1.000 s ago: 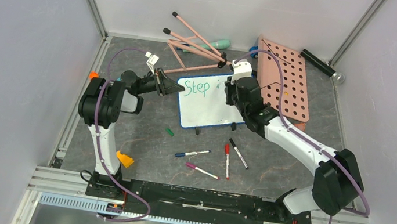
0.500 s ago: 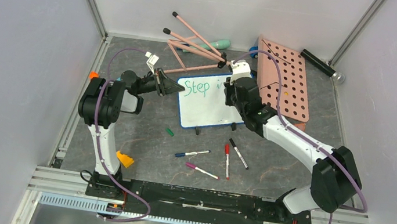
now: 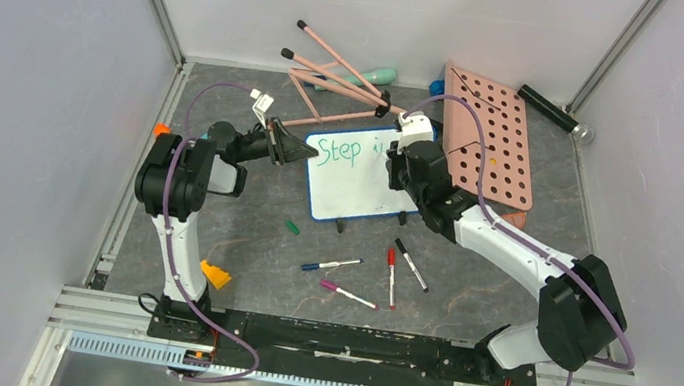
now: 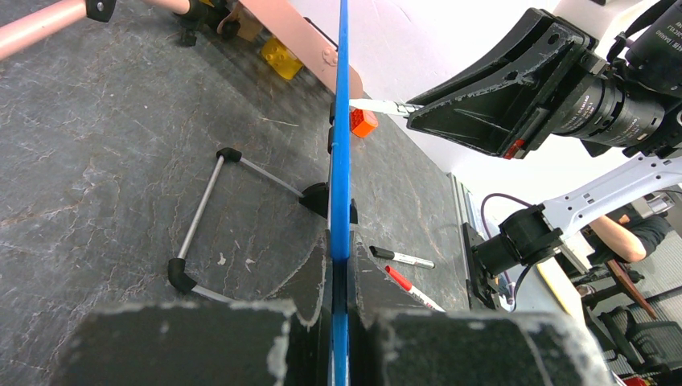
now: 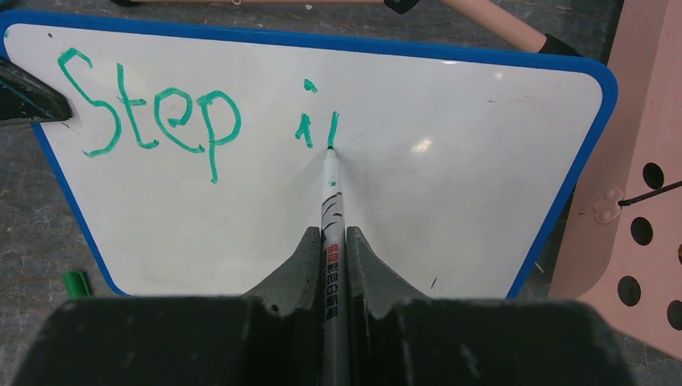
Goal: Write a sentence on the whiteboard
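The right claw (image 5: pixel 334 241) is gripping a white-barrelled marker with black print and a green tip (image 5: pixel 330 189), its two dark fingers pressing together on the barrel. The marker is pointing straight ahead of this claw, and its tip is touching the small rectangular whiteboard with a rounded blue frame (image 5: pixel 450 201), which is lying directly in front of the claw. The green handwritten sentence (image 5: pixel 153 117) is showing only in part. "Step" is sitting ahead and to the left of the claw, and a dotted "i" and a short upright stroke are standing just beyond the marker tip, which is resting at the foot of that stroke. The left claw (image 4: pixel 339 257) is clamping the whiteboard's blue frame, one finger on each face, so the board is running edge-on straight away from it. A small green cap (image 5: pixel 76 283) is lying on the grey mottled table top (image 3: pixel 240 239), to the right claw's left, off the board's near corner. A pink board with round holes (image 5: pixel 643 161) is lying to that claw's right, just beside the whiteboard. Behind the right claw, a blue-capped pen (image 3: pixel 331 265), a pink-capped pen (image 3: pixel 348 295), a red-capped pen (image 3: pixel 391 277) and a black-capped pen (image 3: pixel 411 264) are lying loose
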Controlling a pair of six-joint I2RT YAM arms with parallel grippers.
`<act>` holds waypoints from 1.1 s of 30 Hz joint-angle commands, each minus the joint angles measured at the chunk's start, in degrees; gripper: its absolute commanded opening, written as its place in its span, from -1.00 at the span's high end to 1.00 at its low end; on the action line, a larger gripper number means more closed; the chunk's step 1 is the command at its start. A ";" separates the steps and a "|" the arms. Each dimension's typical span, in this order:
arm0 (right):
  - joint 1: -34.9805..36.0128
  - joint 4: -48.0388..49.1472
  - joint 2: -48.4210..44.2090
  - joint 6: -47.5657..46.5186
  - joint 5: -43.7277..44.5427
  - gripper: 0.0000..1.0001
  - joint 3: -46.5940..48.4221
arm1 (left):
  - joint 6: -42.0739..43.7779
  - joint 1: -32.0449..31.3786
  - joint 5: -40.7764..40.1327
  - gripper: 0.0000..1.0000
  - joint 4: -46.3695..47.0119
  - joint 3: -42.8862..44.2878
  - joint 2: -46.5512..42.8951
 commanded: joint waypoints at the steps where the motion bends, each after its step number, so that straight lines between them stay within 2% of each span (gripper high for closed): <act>1: -0.18 1.02 -0.28 -0.10 0.73 1.00 1.89 | -0.19 0.24 0.20 0.96 3.89 0.84 -1.25; 14: -0.64 0.67 1.69 -1.14 1.48 1.00 5.27 | -0.19 0.23 0.26 0.96 3.89 0.92 -1.09; 33: -2.21 -0.74 0.90 -0.85 2.33 1.00 4.18 | -0.19 0.25 0.26 0.96 3.89 0.84 -1.22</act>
